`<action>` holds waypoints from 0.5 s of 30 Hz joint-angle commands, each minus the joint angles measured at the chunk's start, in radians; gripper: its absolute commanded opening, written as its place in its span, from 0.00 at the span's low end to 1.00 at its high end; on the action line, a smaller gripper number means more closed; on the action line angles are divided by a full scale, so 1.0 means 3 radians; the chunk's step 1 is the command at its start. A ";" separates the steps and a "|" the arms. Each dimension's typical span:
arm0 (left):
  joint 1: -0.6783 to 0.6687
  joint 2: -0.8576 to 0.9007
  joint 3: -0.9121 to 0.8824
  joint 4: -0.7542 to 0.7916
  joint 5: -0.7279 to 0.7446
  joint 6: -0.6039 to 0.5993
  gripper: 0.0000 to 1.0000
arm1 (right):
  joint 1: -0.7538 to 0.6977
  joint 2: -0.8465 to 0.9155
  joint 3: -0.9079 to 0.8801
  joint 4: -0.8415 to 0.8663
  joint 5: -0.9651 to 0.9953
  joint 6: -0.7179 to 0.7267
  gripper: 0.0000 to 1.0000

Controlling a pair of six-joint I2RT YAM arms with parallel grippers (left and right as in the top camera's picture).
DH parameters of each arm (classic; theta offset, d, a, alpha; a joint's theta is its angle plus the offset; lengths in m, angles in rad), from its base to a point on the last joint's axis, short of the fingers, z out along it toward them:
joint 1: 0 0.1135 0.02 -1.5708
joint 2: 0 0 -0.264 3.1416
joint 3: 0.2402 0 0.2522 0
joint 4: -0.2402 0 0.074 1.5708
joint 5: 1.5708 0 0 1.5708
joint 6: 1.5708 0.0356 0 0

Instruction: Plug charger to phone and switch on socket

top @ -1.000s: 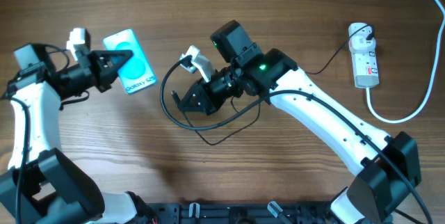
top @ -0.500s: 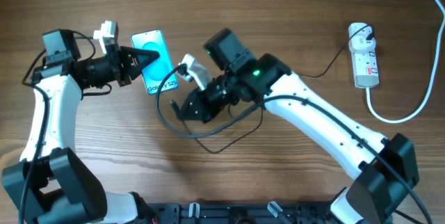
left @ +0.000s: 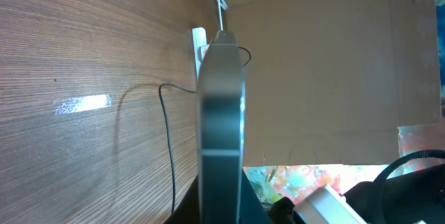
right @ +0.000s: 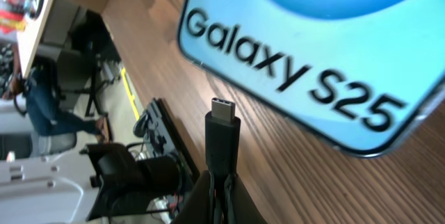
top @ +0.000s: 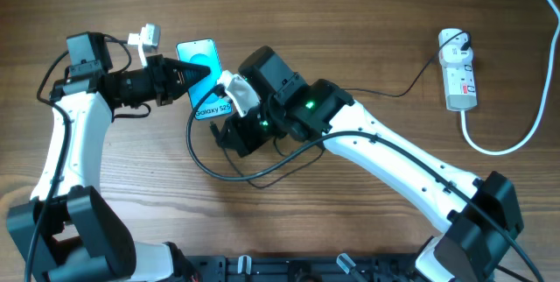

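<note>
Two arms meet left of the table's (top: 376, 2) middle. The left gripper (top: 194, 76) is clamped on the left long edge of the phone (top: 210, 96). The left wrist view shows the phone (left: 221, 113) edge-on, so the closed fingers themselves are barely seen. The right gripper (top: 231, 133) is pinched tight on the charger (top: 219, 166) just behind its connector (right: 222, 123). The metal tip points at the phone's (right: 299, 57) bottom edge, under the "Galaxy S25" lettering, close but not touching.

The cable loops loosely below the right arm and runs off right to the socket (top: 458, 76). The socket lies well apart, near the table's right edge, with its white cord (top: 516, 137) curving beside it. Bare wood lies open along the near edge below the cable loop and across the far side above both arms; the tight spot is the gap between the two wrists.

Against a second ago, the phone has come well to the right, from near the left arm's side to beside the right wrist, and its long axis has turned more upright. The right gripper has shifted only slightly left. The socket has not moved.
</note>
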 commanded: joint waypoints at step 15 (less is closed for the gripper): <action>-0.0009 -0.0062 -0.0009 0.0005 0.0083 -0.0113 0.04 | 0.0001 0.0029 0.0001 0.0064 0.0197 0.0220 0.04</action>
